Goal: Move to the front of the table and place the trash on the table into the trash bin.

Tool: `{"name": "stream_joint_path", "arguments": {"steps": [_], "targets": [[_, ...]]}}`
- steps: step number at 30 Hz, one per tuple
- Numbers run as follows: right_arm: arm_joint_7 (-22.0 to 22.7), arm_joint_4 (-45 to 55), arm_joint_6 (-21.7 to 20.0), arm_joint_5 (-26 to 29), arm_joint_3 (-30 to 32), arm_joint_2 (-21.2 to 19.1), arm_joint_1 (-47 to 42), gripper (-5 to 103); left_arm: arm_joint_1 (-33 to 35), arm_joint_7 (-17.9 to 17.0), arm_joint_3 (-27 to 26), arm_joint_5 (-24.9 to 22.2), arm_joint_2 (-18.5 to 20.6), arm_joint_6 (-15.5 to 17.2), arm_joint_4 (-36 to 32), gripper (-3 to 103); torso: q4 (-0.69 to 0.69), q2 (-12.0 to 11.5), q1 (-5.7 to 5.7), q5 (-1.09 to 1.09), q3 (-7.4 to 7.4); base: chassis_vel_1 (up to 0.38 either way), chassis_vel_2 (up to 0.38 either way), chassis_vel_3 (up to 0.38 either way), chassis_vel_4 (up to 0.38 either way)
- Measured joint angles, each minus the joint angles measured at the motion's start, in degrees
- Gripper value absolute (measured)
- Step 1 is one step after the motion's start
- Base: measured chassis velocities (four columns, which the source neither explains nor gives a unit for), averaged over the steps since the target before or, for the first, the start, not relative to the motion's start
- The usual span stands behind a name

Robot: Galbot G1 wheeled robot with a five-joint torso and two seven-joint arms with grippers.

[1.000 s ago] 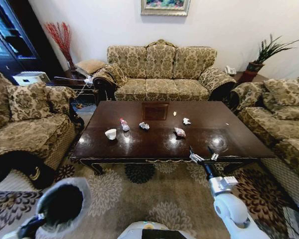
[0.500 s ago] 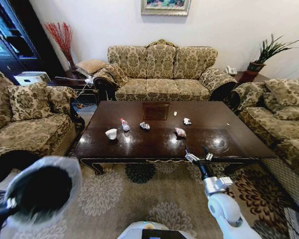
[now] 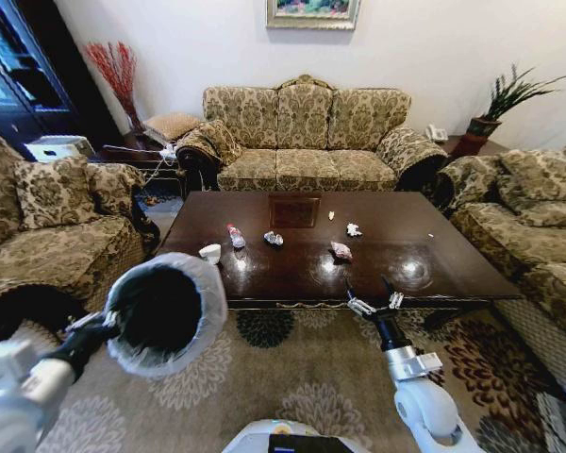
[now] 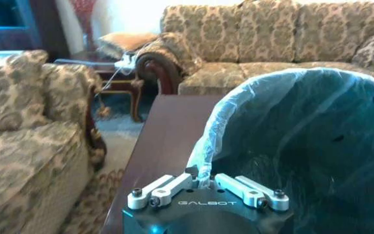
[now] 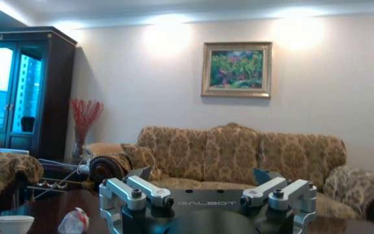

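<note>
- Trash lies in a loose row across the middle of the table (image 3: 424, 247), well away from its corners.
- From the robot's left to its right sit a white cup (image 3: 210, 253), a small bottle (image 3: 234, 236), a silvery wrapper (image 3: 274, 239) and a pinkish wrapper (image 3: 341, 250).
- A white scrap (image 3: 353, 229) lies a bit nearer the far edge, close to the sofa (image 3: 305, 137).
- The left gripper (image 4: 206, 185) is closed on the rim of the trash bin (image 3: 165, 311) and pinches its white bag.
- The bin hangs in the air, tipped, with its dark mouth facing the camera, at the near left corner of the table.
- The right gripper (image 3: 373, 303) hovers just over the near edge of the table, in front of the pinkish wrapper.
- Its fingers (image 5: 138, 191) are spread wide apart and hold nothing.
</note>
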Motion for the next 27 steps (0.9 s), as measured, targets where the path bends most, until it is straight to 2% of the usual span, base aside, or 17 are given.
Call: {"name": "stream_joint_path", "arguments": {"steps": [1, 4, 9, 15, 27], "targets": [[0.00, 0.00, 0.00, 0.00, 0.00, 0.00, 0.00, 100, 0.00, 0.00, 0.00, 0.00, 0.00, 0.00, 0.00, 0, 0.00, 0.00, 0.00, 0.00, 0.00, 0.000, 0.000, 0.000, 0.000], [0.70, 0.01, -0.76, -2.74, -3.48, 1.84, 1.94, 100, -4.25, -1.15, 0.85, -2.41, 3.82, 0.92, 2.80, 0, 0.01, 0.00, 0.00, -0.01, 0.00, 0.000, 0.000, 0.000, 0.000], [1.54, -0.19, -1.92, -3.87, -5.76, 3.03, 3.39, 100, -7.10, -1.97, 3.12, -3.00, 5.91, 1.38, 5.21, 0, 0.01, 0.00, 0.00, -0.01, 0.00, 0.000, 0.000, 0.000, 0.000], [1.75, -1.52, -2.49, -4.17, -7.29, 2.61, 4.66, 100, -10.36, -2.64, 5.85, -2.82, 7.53, 1.44, 8.98, 0, 0.01, 0.00, 0.00, -0.01, 0.00, 0.058, 0.046, -0.076, -0.070], [3.07, -4.89, -3.61, -3.74, -9.80, 1.86, 7.43, 100, -12.73, -3.75, 5.35, -3.49, 11.86, 1.31, 12.37, 0, 0.02, 0.00, -0.01, -0.04, -0.01, 0.231, 0.227, -0.222, -0.227]]}}
